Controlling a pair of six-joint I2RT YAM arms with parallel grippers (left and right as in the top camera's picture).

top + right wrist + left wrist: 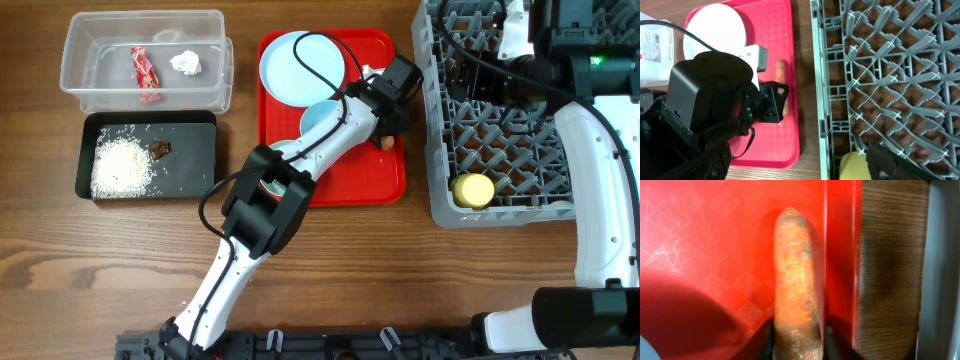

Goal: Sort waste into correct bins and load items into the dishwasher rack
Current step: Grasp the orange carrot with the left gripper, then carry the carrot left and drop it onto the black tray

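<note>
An orange carrot piece lies along the right rim of the flat red tray. It also shows in the overhead view. My left gripper is closing on its middle. The plate and two bowls sit on the red tray, one bowl mostly under my left arm. The yellow cup sits in the front left corner of the dishwasher rack. My right gripper hangs open and empty above the rack's left side.
The clear tub at the back left holds the red wrapper and the tissue. The black tray in front of it holds rice and a brown scrap. My left arm crosses the red tray.
</note>
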